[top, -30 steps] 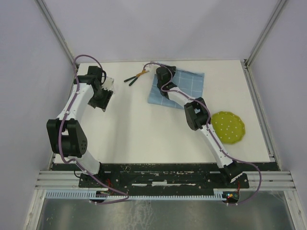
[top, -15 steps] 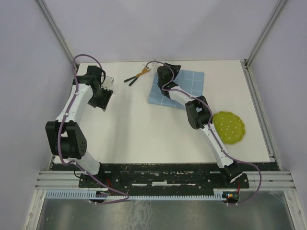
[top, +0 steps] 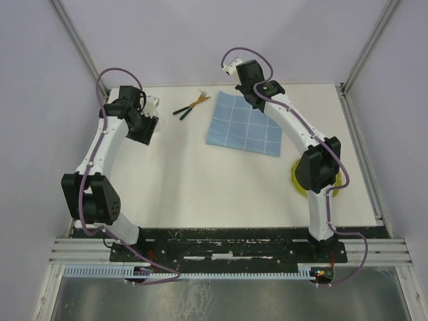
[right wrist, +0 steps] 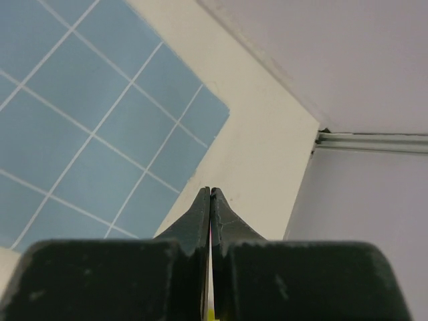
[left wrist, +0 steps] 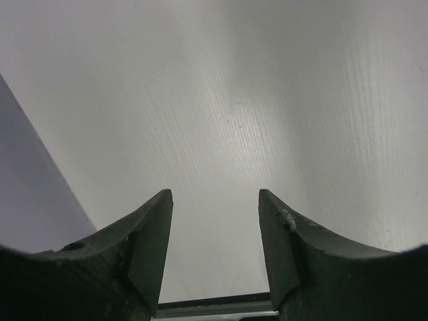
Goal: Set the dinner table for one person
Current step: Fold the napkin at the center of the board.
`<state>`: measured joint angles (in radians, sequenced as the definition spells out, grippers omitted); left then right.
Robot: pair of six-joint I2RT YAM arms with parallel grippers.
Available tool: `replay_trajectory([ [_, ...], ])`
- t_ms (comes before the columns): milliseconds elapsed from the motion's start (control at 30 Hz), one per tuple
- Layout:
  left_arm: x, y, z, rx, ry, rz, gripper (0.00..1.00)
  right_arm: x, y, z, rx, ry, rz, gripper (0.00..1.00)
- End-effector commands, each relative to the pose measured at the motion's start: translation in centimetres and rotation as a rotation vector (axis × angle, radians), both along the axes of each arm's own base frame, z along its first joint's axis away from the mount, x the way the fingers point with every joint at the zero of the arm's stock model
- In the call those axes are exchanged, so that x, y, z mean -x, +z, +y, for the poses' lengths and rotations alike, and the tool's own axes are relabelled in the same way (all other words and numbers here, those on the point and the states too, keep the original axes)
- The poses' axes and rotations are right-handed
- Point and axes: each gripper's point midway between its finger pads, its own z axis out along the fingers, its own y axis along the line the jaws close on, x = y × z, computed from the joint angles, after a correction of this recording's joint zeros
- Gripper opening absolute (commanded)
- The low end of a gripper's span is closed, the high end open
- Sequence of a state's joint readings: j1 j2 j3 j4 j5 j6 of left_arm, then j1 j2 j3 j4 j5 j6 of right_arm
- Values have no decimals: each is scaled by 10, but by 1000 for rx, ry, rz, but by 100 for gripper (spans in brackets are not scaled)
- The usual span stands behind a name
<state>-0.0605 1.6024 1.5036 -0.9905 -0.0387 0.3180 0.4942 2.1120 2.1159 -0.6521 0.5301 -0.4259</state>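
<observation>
The right arm has swung up off the blue gridded cloth (top: pixel 245 127) toward the far edge. The cloth, bunched under it a moment ago, now lies spread flat. The left arm has crept slightly farther away.

At the far left, the left claw (left wrist: pixel 215 194) hangs over bare off-white surface (top: pixel 200 180), close to the left wall, its fingers parted a fair way with nothing between them. Just to its right, near the far edge, lie dark-handled utensils (top: pixel 190 107), close beside the cloth's far left corner but not on it. The cloth sits at the far middle of the surface, which fills most of the enclosure floor. Above the cloth's far right corner the right claw (right wrist: pixel 210 194) is pinched fully together, empty. Farther right and nearer, a yellow-green plate (top: pixel 295 179) peeks out from behind the right arm's elbow.
</observation>
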Motion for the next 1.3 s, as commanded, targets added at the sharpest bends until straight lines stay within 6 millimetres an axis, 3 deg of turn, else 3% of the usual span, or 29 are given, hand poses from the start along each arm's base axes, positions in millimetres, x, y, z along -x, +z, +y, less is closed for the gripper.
replay_trajectory([
  [0, -21, 12, -18, 52, -26, -105, 61, 35, -75, -3, 11, 3, 305, 2],
  [167, -50, 13, -49, 53, -82, -142, 61, 43, -106, 4, -30, 74, 422, 2],
  [267, -74, 11, -78, 19, -152, -154, 61, 37, -131, -16, -69, 13, 481, 2],
  [367, -101, -5, -107, 46, -178, -145, 60, 27, -142, -39, -124, -81, 512, 2],
  [500, -135, -35, -138, 143, -158, -67, 52, 26, -158, -60, -114, -128, 547, 2],
  [633, -163, -53, -164, 163, -167, -66, 40, 31, -171, -75, -128, -171, 588, 1],
  [667, -166, -51, -171, 159, -185, -80, 39, 32, -172, -76, -142, -175, 597, 2],
  [700, -166, -68, -177, 147, -198, -56, 38, 33, -171, -77, -152, -176, 598, 2],
  [867, -161, -94, -200, 167, -240, -17, 37, 32, -168, -74, -166, -155, 604, 2],
  [1067, -172, -111, -213, 194, -240, -24, 36, 21, -176, -61, -238, -170, 600, 2],
  [1267, -170, -141, -215, 195, -231, 15, 38, 19, -194, -49, -313, -188, 631, 2],
])
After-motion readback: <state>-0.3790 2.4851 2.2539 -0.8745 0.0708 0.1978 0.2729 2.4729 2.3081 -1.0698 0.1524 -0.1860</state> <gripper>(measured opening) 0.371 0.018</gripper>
